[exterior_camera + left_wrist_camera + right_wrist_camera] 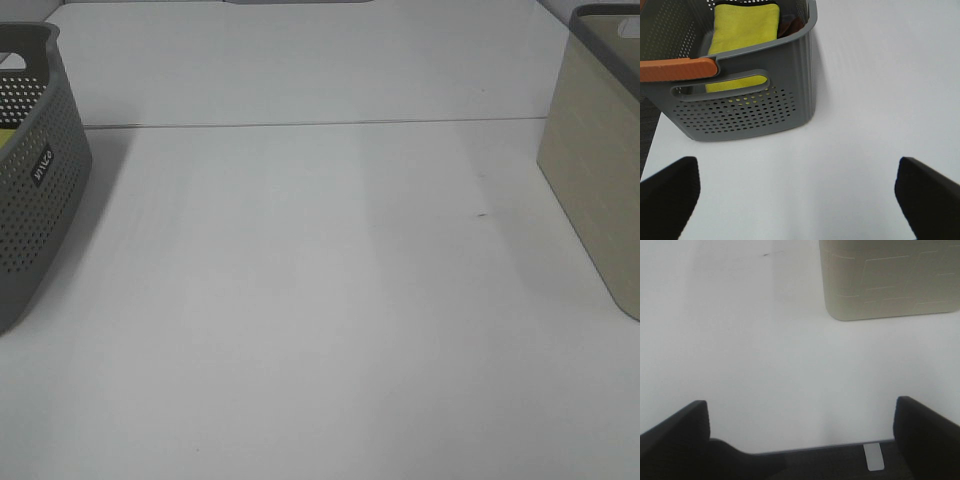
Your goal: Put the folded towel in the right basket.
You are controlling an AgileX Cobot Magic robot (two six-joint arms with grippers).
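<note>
A folded yellow towel (742, 37) lies inside the grey perforated basket (747, 107), which has an orange handle (680, 70); that basket stands at the left table edge in the high view (35, 190), where a sliver of yellow (5, 138) shows. The beige right basket (600, 170) stands at the right edge and also shows in the right wrist view (890, 277). My left gripper (800, 200) is open and empty above bare table in front of the grey basket. My right gripper (800, 435) is open and empty near the table's front edge, short of the beige basket. Neither gripper shows in the high view.
The white table (320, 300) spreads between the two baskets, with a seam line (320, 124) across its back. A dark brown cloth (790, 22) lies beside the towel in the grey basket. A small dark mark (482, 213) is on the table near the right basket.
</note>
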